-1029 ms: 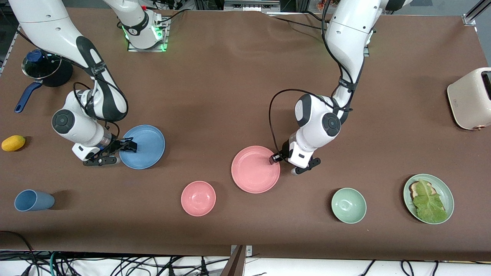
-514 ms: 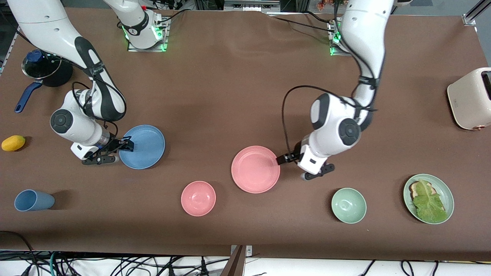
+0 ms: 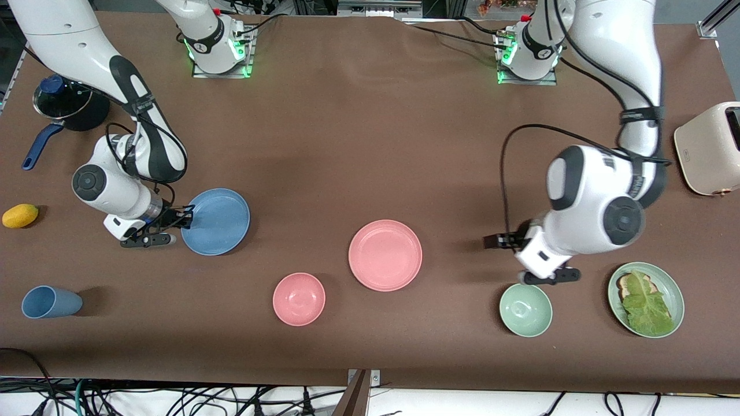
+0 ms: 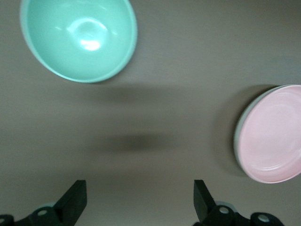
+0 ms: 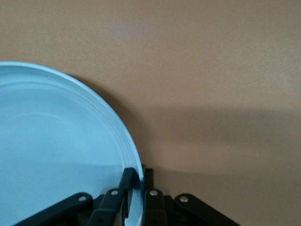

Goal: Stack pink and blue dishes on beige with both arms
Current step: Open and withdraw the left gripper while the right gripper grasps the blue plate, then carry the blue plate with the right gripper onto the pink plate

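Observation:
The pink plate (image 3: 385,255) lies flat mid-table, and nothing touches it. In the left wrist view a thin pale edge shows under the pink plate (image 4: 275,134). The beige plate itself does not show in the front view. My left gripper (image 3: 529,260) hangs open and empty over bare cloth between the pink plate and the mint-green bowl (image 3: 525,309). Its fingertips (image 4: 77,197) stand wide apart. The blue plate (image 3: 217,221) is toward the right arm's end. My right gripper (image 3: 184,218) is shut on its rim. In the right wrist view the right gripper (image 5: 138,181) pinches the blue plate's (image 5: 56,155) edge.
A small pink bowl (image 3: 299,299) sits nearer the camera than the pink plate. A blue cup (image 3: 49,302), a yellow fruit (image 3: 20,215) and a lidded pot (image 3: 66,104) are at the right arm's end. A mint-green plate with lettuce (image 3: 646,299) and a toaster (image 3: 708,149) are at the left arm's end.
My left gripper has left the pink plate's rim and swung away toward the left arm's end, over by the mint-green bowl. The right gripper and blue plate have barely shifted.

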Controlling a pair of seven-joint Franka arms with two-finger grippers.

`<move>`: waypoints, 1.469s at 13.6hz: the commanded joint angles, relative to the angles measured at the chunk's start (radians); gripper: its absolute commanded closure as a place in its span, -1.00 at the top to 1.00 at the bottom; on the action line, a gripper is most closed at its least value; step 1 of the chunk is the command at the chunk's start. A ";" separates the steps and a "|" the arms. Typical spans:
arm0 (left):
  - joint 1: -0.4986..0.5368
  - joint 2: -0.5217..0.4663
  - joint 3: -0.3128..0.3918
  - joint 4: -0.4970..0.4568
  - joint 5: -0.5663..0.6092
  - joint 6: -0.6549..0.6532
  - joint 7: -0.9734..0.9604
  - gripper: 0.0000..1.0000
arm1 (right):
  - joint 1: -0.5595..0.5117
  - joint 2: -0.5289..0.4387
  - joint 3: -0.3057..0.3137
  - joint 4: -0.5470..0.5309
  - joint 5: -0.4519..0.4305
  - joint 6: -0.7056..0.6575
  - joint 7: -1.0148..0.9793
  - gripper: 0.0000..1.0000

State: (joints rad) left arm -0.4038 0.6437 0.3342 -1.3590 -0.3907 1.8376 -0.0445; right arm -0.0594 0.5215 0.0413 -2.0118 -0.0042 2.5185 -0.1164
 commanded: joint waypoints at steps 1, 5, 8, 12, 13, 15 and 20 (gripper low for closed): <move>0.078 -0.038 -0.014 0.004 0.049 -0.046 0.129 1.00 | -0.011 -0.017 0.011 -0.012 0.000 -0.018 -0.011 -1.00; 0.161 -0.111 -0.023 0.003 0.125 -0.113 0.155 1.00 | -0.007 -0.020 0.015 0.143 0.001 -0.226 -0.016 -1.00; 0.188 -0.186 -0.049 -0.005 0.142 -0.153 0.149 1.00 | 0.019 -0.020 0.020 0.327 0.004 -0.442 -0.017 -1.00; 0.321 -0.329 -0.190 -0.055 0.199 -0.178 0.156 1.00 | 0.114 -0.014 0.018 0.462 0.048 -0.540 0.009 -1.00; 0.341 -0.358 -0.217 -0.060 0.211 -0.178 0.150 1.00 | 0.134 -0.014 0.018 0.464 0.067 -0.538 0.021 -1.00; 0.346 -0.415 -0.242 -0.061 0.239 -0.219 0.149 1.00 | 0.200 -0.014 0.019 0.464 0.116 -0.538 0.072 -1.00; 0.364 -0.473 -0.253 -0.094 0.251 -0.432 0.160 1.00 | 0.397 0.044 0.018 0.504 0.133 -0.465 0.424 -1.00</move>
State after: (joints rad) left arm -0.0500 0.2041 0.1075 -1.3960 -0.1800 1.4490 0.1026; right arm 0.2808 0.5186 0.0670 -1.5646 0.1158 2.0294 0.2003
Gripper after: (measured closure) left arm 0.000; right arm 0.952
